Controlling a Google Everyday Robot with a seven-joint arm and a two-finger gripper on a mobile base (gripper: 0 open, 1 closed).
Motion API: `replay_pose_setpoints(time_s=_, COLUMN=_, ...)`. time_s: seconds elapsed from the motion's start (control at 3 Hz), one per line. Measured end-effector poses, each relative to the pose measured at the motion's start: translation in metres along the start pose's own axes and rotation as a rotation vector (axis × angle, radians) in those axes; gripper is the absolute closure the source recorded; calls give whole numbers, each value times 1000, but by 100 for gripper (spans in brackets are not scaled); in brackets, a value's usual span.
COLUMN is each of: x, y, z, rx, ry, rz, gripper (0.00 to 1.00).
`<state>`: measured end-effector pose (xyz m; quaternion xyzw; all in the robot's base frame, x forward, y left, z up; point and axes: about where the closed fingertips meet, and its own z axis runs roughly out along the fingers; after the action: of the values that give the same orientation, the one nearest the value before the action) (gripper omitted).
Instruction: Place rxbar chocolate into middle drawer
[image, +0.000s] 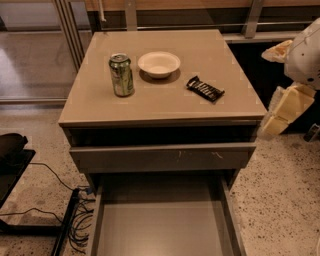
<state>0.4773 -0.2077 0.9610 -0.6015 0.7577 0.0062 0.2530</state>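
The rxbar chocolate (205, 88), a small flat black wrapper with white lettering, lies on the right part of the cabinet top (165, 107). The middle drawer (162, 225) is pulled out below, a wide grey tray with a smooth bare floor. My gripper (282, 112) hangs at the right edge of the view, beside the cabinet's right side, to the right of the bar, higher than it and apart from it. It holds nothing that I can see.
A green can (121, 74) stands upright at the left of the top, and a white bowl (158, 64) sits to the left of the bar. A drawer front with white scuffs (165, 156) is above the open drawer. Cables (75, 225) lie on the floor at left.
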Motion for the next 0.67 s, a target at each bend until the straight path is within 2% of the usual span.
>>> replay_pose_setpoints(time_s=0.33, x=-12, y=-21, z=20, rx=26, ry=-60, rz=-16, gripper=0)
replay_pose_setpoints(time_s=0.67, x=-14, y=-25, z=24, rx=37, ry=-53, rz=-15, gripper=0)
